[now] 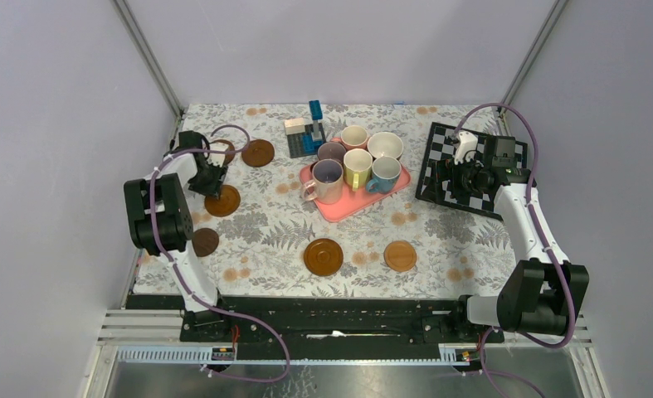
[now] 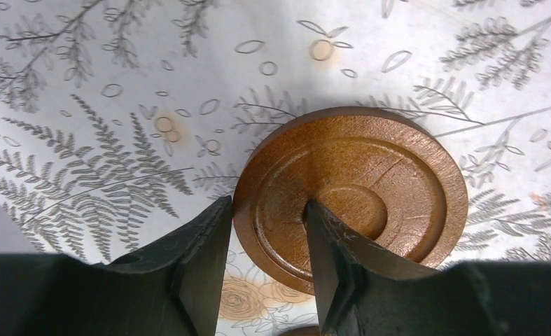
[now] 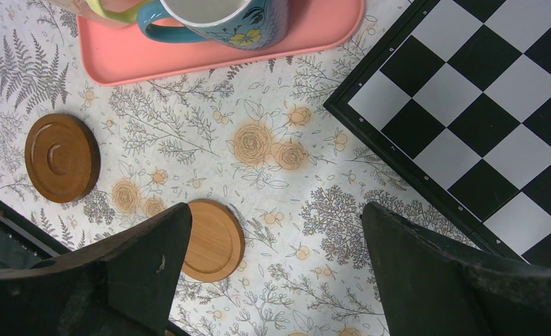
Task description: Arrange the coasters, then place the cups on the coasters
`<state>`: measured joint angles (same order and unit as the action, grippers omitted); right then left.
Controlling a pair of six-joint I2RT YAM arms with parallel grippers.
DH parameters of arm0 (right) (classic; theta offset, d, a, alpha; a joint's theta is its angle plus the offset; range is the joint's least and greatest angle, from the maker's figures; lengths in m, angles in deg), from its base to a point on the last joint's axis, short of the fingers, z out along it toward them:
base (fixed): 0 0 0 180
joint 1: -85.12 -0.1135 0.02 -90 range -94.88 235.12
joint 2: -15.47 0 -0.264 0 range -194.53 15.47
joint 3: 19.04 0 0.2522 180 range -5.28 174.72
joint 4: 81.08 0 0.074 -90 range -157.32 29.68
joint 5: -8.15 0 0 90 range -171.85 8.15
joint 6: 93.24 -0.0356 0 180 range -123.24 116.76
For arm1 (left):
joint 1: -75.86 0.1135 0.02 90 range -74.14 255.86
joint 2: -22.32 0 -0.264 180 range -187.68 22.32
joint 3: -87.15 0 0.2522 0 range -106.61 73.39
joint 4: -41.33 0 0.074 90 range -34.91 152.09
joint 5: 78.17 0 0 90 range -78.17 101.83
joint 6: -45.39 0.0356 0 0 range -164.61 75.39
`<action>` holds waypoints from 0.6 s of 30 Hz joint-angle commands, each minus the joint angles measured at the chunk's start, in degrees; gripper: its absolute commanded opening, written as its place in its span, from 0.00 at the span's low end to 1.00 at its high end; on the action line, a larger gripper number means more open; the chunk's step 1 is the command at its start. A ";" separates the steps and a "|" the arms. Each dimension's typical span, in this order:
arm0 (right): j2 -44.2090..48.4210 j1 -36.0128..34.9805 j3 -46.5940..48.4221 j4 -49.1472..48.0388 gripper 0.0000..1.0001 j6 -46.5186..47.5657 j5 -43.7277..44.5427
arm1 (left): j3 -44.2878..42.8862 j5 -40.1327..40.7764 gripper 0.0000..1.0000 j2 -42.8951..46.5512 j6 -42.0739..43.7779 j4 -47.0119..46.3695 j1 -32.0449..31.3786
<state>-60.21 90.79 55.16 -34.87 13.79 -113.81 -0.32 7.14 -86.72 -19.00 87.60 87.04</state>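
Nearest the arms, three coasters lie flat on the tabletop (image 1: 265, 236): a dark coaster (image 1: 205, 241) at the left, a ringed coaster (image 1: 323, 257) near the middle and a pale coaster (image 1: 400, 255) to its right, in a loose line with uneven gaps. A little farther, on the left, the left gripper (image 2: 267, 204) pinches a fourth coaster (image 2: 370, 175) by its left edge, with one finger against the rim and the other on the face near the centre. Whether the disc is lifted or resting on the cloth, I cannot tell. Past that, in the middle, the pink tray (image 1: 352, 207) holds all six cups (image 1: 358, 168), packed together, none on a coaster. At the right, the right gripper (image 3: 276, 217) hangs spread wide and empty at the near edge of the chessboard (image 1: 439, 166). Farthest on the left sit two more coasters: a brown coaster (image 1: 257, 152) in plain view and a hidden coaster (image 1: 223, 150) partly behind the left arm. By my reading the task is early. The coasters are scattered rather than laid out, one is only now in hand, and every cup remains to be moved.
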 commanded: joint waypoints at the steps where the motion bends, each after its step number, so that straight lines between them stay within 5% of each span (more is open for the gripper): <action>1: 1.27 0.13 0.11 -0.76 0.98 1.07 0.79 | -2.70 3.68 0.44 -2.31 -0.43 -2.40 1.62; 18: 0.89 0.13 0.03 -0.81 0.98 0.98 0.97 | -5.44 6.63 0.44 -3.70 -0.81 -3.32 3.41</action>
<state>-60.21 90.79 55.16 -34.87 13.97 -113.79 -3.91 11.23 -89.49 -19.64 86.11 89.53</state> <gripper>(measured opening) 0.985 0.441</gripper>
